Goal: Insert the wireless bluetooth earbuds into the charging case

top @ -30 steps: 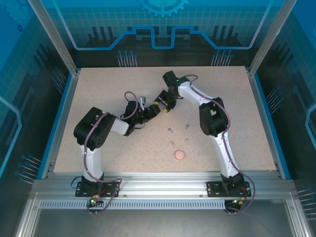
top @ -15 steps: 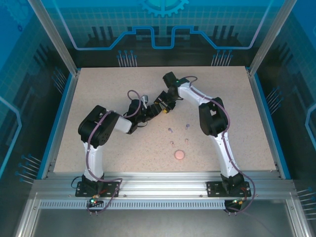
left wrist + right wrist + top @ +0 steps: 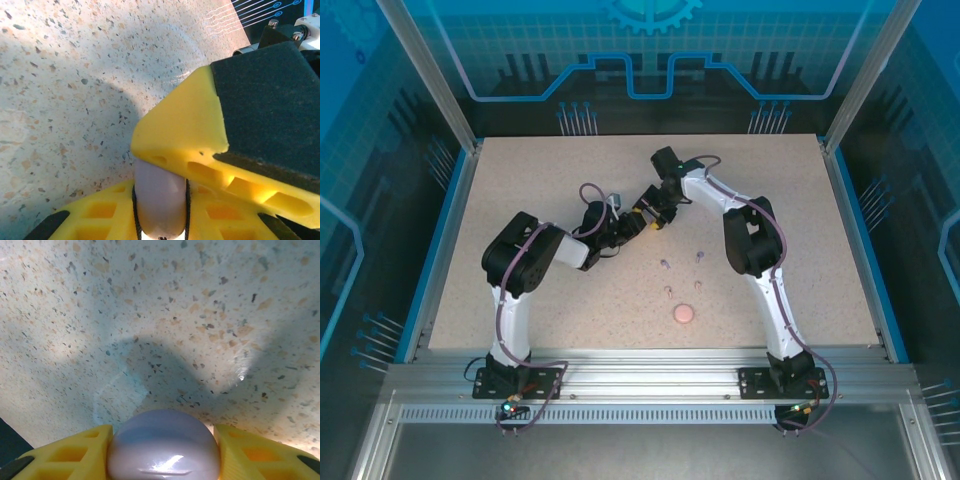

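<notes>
A pale purple charging case, a rounded glossy dome, sits between my right gripper's yellow fingers, which are shut on its sides. In the left wrist view the same case shows edge-on, and my left gripper is shut on its broad faces, with a right finger lying across just above. Seen from above, both grippers meet at mid-table and hide the case. Two pale purple earbuds and two pale pink earbuds lie loose on the table, to the right of and nearer than the grippers.
A round pink disc lies near the front, just nearer than the pink buds. The speckled table has blue raised edges at left and right and an aluminium frame at the front. The right arm's elbow stands right of the buds.
My left arm has reached further right toward the right gripper, and its jaws have closed onto the case. The right arm has held still.
</notes>
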Robot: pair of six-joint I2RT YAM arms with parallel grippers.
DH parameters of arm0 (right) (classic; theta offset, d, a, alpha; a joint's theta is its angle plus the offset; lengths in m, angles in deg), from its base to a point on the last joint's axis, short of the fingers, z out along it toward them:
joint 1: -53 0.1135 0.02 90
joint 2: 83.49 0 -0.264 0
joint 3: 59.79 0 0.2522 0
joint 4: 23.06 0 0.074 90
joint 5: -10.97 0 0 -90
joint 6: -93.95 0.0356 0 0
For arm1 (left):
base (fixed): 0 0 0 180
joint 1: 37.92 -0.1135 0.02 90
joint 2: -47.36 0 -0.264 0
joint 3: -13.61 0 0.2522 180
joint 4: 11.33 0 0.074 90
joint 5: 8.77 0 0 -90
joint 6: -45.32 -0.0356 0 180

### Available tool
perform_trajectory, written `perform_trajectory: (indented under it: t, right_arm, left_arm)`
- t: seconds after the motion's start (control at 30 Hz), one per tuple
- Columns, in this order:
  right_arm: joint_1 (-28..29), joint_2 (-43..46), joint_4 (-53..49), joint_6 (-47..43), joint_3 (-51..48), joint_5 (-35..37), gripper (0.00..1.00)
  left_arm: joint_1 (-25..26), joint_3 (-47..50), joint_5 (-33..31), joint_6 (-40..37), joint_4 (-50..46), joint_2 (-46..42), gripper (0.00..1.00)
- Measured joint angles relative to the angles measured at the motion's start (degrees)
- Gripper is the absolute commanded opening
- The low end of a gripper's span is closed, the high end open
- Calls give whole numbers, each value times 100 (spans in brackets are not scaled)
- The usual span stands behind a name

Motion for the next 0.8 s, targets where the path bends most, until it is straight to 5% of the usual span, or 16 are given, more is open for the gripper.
perform_trajectory:
  t: [0.17,0.47,0.8]
  right_arm:
    - [-13,74,24,31,-2,-61,84]
    - [-660,1093,181,-509,-219,111,89]
    - [-1189,3679,2658,-2815,-3888,-706,89]
  left_arm:
    - [15,-31,4,9,2,0,12]
    - [15,37,431,-92,-328,-391,6]
    - [-109,-592,2232,-887,-1624,-1377,6]
